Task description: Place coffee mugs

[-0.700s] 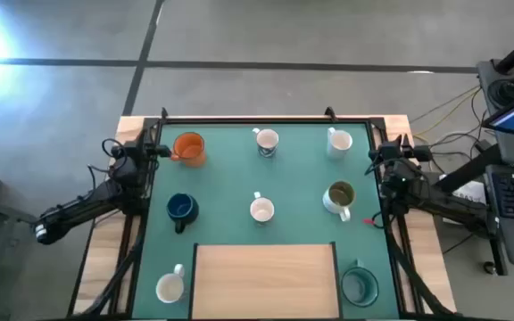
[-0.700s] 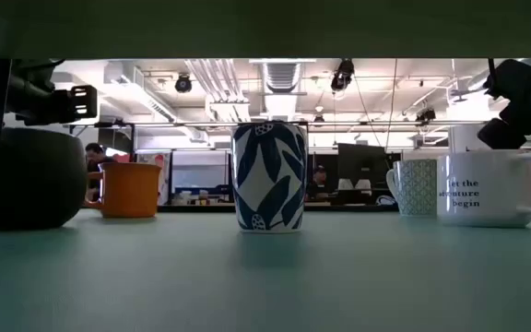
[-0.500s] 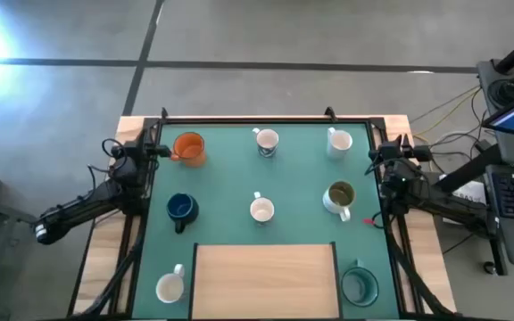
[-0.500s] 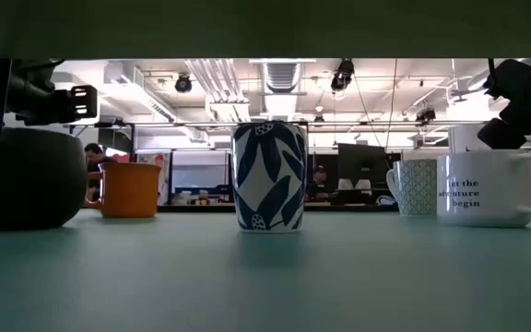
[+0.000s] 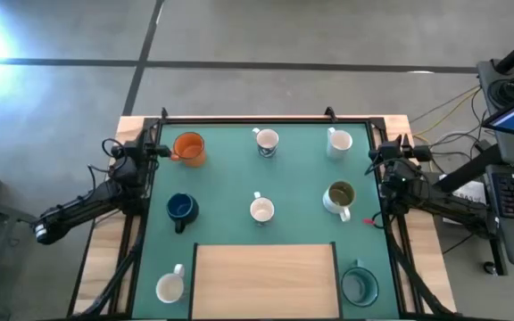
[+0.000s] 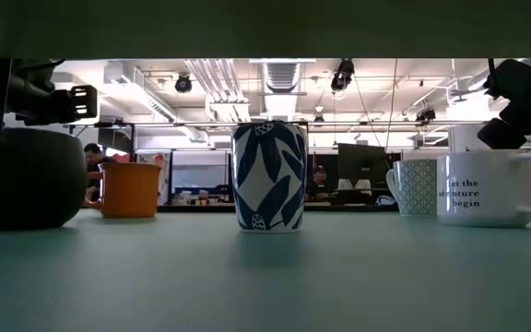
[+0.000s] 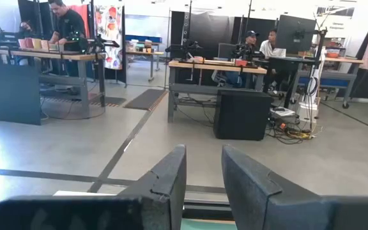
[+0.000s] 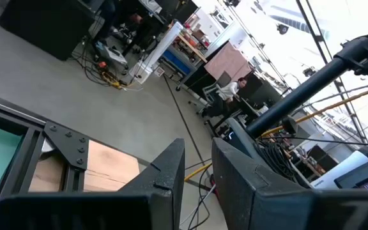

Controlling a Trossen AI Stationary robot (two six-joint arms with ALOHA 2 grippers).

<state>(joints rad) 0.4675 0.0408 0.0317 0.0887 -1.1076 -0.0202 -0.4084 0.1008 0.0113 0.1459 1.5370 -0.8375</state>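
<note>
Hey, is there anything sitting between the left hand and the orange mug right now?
Nothing visible. In the high view the left hand sits at the mat's left edge with the orange mug right beside it, and only bare green mat lies around them. The nearest other mug, the dark blue mug, stands well off to the side.

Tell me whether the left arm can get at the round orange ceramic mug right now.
Probably yes. The left gripper sits at the table's left edge, right beside the round orange ceramic mug, empty, fingers slightly apart. Nothing stands between them.
</note>
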